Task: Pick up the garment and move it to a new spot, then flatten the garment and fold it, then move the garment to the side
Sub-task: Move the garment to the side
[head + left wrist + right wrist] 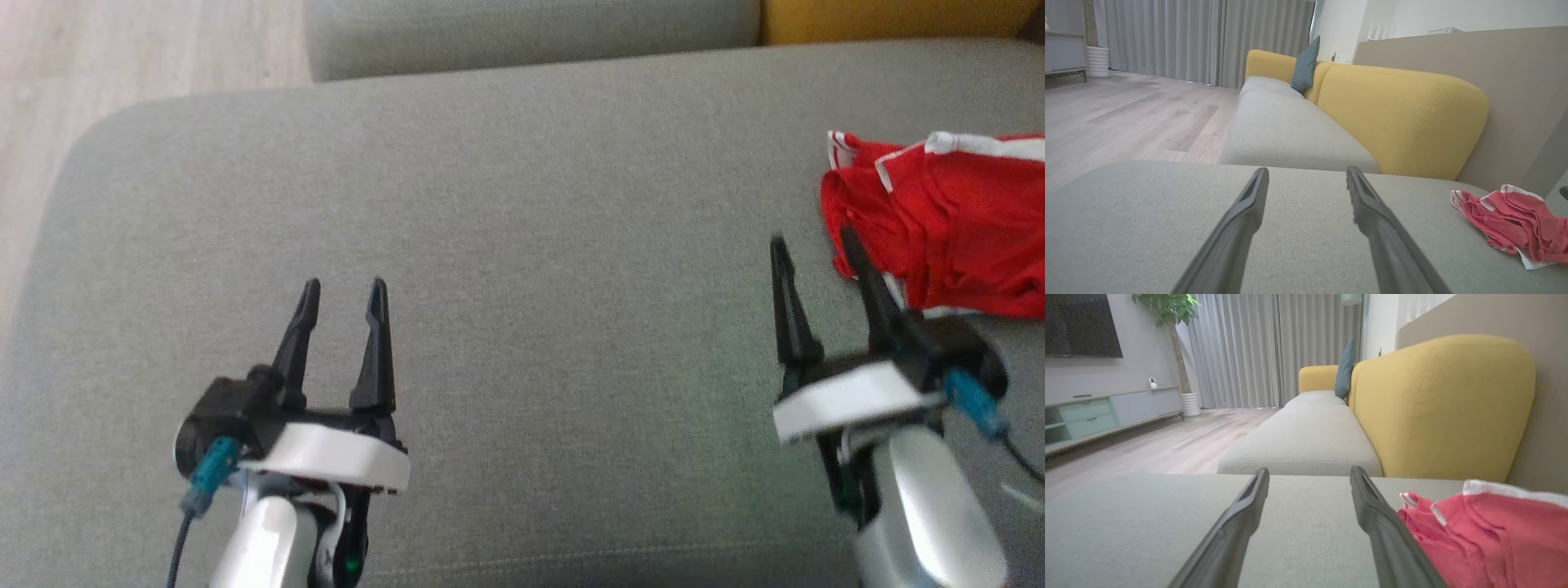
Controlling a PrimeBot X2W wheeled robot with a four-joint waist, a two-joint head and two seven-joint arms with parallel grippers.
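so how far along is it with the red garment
It looks done: the red garment lies folded on the grey cushion. In hand: nothing held; the right gripper stands open beside the garment's edge, the left gripper open over bare cushion. Left: nothing more with the garment.

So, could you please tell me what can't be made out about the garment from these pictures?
Head view: the red garment runs off the right edge; full extent unknown.
Head view: a finger of the right end effector overlaps the garment's near hem; touching or not, I cannot tell.
Right wrist view: the right and bottom edges cut it, and one finger hides part.
Folded in layers, so its type is unclear.
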